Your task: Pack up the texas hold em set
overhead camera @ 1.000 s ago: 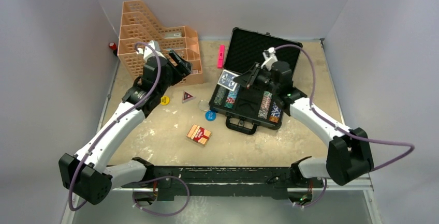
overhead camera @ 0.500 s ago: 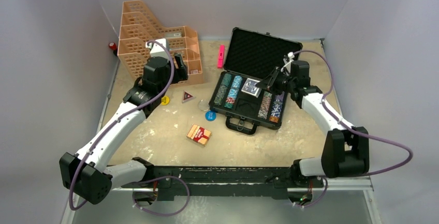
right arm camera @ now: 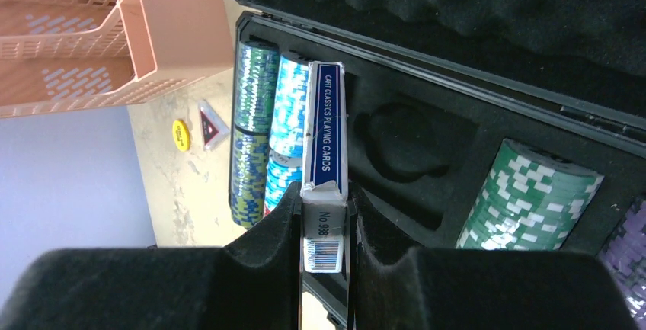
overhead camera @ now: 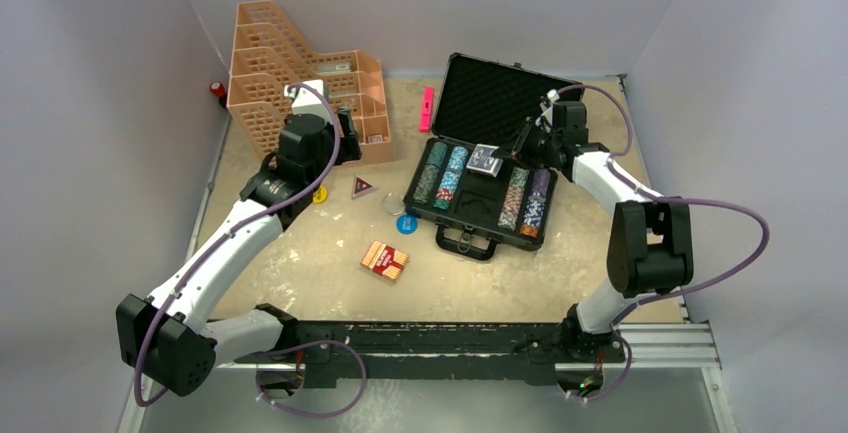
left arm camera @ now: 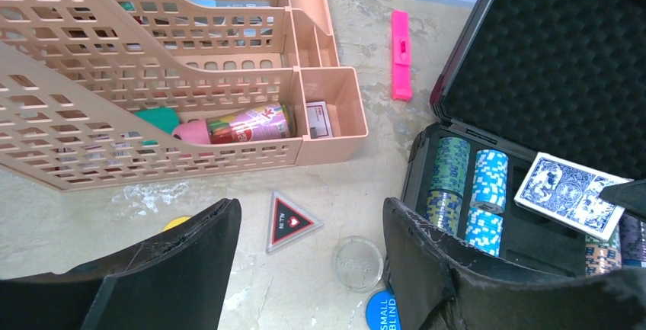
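The open black poker case (overhead camera: 470, 236) lies at centre right, with rows of chips (overhead camera: 439, 183) in its foam tray. My right gripper (overhead camera: 508, 154) is shut on a blue deck of cards (overhead camera: 486, 160) and holds it just over the tray's empty middle slots. In the right wrist view the deck (right arm camera: 325, 124) is clamped edge-on between the fingers of the right gripper (right arm camera: 326, 197). My left gripper (overhead camera: 346, 131) is open and empty above the table. In the left wrist view the left gripper (left arm camera: 308, 208) hangs over a triangular ALL IN marker (left arm camera: 289, 222).
A red deck (overhead camera: 384, 260), a blue small-blind button (overhead camera: 407, 223), a clear disc (left arm camera: 357, 254) and a yellow button (overhead camera: 319, 193) lie left of the case. A pink marker (overhead camera: 427, 108) lies behind. An orange organizer (overhead camera: 290, 73) stands at the back left.
My right gripper has carried the blue deck from the case's left side rightward to over its middle. My left gripper has shifted slightly and stays open.
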`<state>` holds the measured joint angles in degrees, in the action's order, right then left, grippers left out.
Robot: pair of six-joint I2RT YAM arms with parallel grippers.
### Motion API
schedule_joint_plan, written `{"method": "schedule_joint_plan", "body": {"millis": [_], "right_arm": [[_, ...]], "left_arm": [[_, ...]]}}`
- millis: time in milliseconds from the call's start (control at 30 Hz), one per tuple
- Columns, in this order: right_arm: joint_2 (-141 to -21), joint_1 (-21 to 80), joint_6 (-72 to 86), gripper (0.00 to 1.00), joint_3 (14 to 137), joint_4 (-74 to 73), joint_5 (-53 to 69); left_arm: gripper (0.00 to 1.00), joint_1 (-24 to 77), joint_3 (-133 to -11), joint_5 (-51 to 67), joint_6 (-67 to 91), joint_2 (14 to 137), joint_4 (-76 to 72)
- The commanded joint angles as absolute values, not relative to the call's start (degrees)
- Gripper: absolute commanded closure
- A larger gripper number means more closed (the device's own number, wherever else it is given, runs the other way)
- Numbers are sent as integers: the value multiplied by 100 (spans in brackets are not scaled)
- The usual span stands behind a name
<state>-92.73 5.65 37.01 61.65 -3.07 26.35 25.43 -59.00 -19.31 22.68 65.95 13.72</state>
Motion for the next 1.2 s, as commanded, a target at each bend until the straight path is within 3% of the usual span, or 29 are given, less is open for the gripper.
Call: {"method": "schedule_joint_plan", "body": {"millis": [0,233,467,633,800,900,1167], "right_arm": [[-9338,502,3557,95,6442,-212,2666],[-9385,484,3494,95,6294,-219,3043],[-9809,465,3421,88,6407,-256,3416],[-9889,462,3379,74,6552,-354,3255],[-9655,459,3255,49,6673,-599,2641],[-9500,462,3127,40,6761,-848,2048],[-9308,466,2886,39,6857,-1109,982]], "left_arm": [[33,2505,-5875,-2104,2080,6423,1055],[33,2505,-5877,-2145,2096,6531,1115],[33,2508,-5868,-2217,2068,6523,1141],[33,2505,-5871,-2254,2057,6504,1151],[33,2505,-5875,-2274,2065,6487,1169],[33,2505,-5871,-2300,2060,6470,1169],[33,2504,-5867,-2320,2068,6451,1187]]}}
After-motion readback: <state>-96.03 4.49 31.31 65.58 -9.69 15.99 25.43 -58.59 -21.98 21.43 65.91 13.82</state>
